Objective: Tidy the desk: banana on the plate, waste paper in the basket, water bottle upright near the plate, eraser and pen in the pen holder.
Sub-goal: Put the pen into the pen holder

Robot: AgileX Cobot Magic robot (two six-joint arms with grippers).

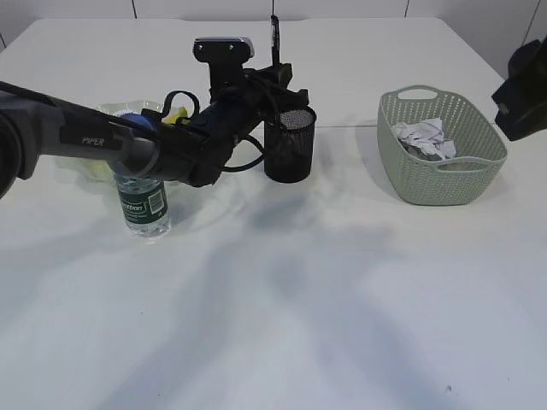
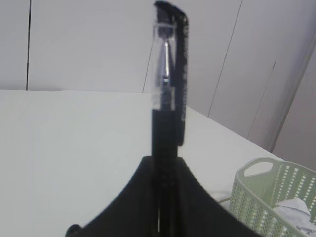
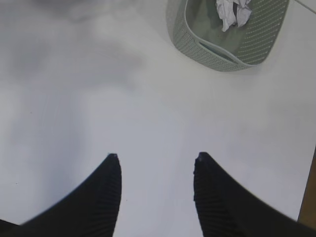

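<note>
A robot test bench, this — one big white desk (image 1: 282,325), plain white panelled walls (image 2: 89,44) on the far side, PIPER-branded arm (image 1: 85,137) reaching across.

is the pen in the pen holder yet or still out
Out. The left gripper is shut on the pen, holding it upright above the pen holder; its lower end is hidden, so whether it has reached the rim is unclear.

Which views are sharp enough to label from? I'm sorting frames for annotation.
Exterior view: sharp, soft arm shadows on the desk. Left wrist view: the pen is slightly soft, the basket blurrier. Right wrist view: the basket and waste paper are clear, the desk shadowed.
</note>
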